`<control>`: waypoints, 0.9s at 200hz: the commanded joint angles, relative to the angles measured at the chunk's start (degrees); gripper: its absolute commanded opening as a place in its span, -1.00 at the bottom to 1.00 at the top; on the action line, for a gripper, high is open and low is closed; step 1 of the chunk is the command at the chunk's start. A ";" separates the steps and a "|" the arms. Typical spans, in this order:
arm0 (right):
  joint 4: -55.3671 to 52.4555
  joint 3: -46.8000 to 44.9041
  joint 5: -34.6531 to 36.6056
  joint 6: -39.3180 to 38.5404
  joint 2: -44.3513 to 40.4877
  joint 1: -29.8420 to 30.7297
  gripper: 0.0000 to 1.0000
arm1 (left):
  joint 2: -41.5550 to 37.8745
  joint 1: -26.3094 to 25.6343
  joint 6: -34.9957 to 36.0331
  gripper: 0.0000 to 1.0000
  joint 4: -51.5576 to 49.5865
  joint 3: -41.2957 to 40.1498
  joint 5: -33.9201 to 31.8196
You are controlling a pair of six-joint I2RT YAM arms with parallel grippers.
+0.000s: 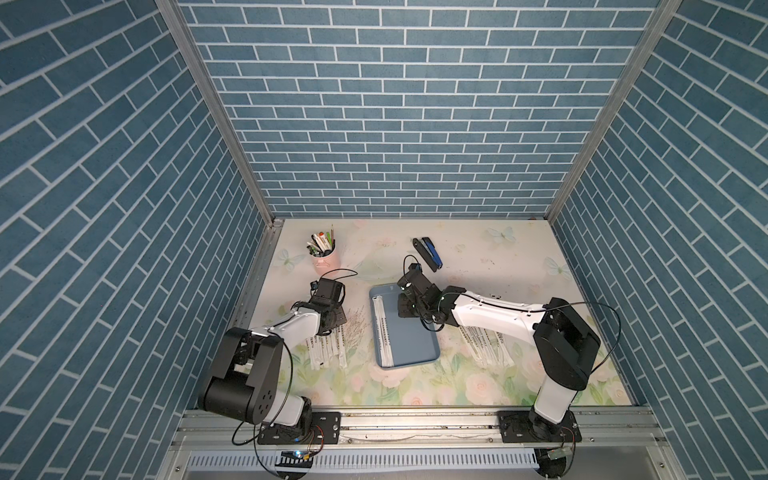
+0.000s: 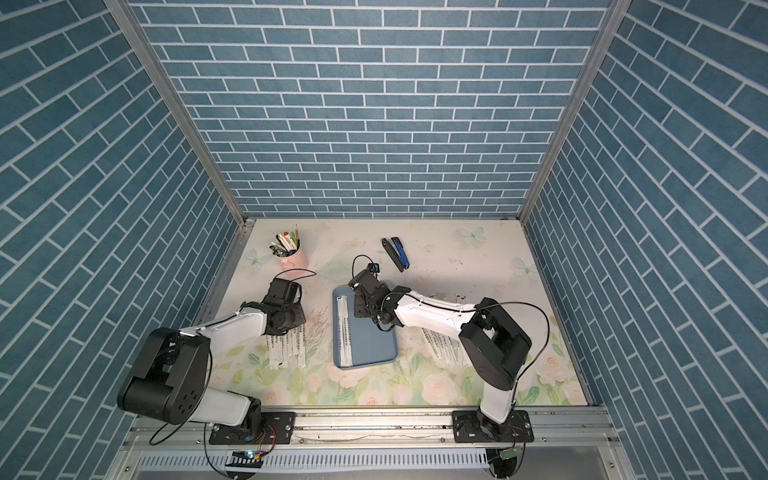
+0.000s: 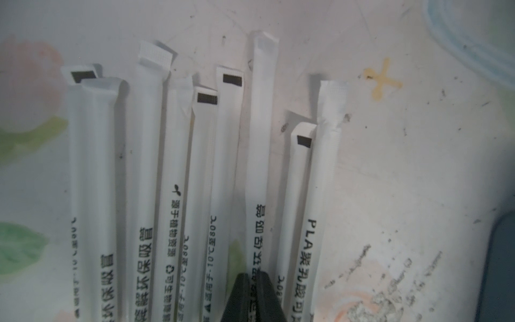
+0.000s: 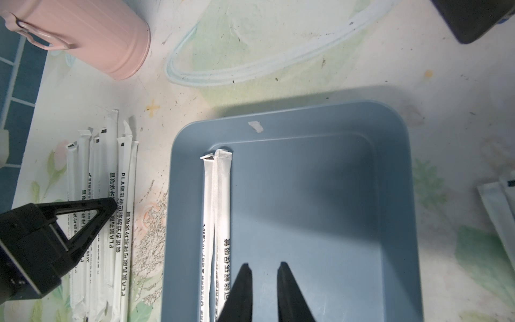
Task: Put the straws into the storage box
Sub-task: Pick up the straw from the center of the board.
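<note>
Left end effector point(image 3: 253, 274) on front-to-back straw point(image 3: 260, 139)

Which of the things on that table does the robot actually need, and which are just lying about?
Needed for the job: straws, storage box.
Just lying about: pink cup of pens, stapler.

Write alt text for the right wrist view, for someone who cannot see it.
Two straws lie together along one inner wall of the blue-grey storage box, with the right gripper, slightly open and empty, above the box floor. Beside the box, the left gripper pinches one of the loose straws; a pink cup stands beyond.
</note>
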 commanded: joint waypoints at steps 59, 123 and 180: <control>0.04 -0.77 0.19 -0.95 -2.15 -0.14 -0.61 | -1.16 -0.24 0.09 -1.00 -1.07 0.04 0.22; -0.04 -0.64 0.30 -0.95 -2.15 -0.13 -0.62 | -2.09 -0.30 0.05 -1.00 -1.49 0.12 -0.14; -0.04 -1.08 0.63 -0.78 -2.31 -0.14 -0.62 | -4.95 -0.44 -0.32 -1.00 -3.42 1.13 -0.34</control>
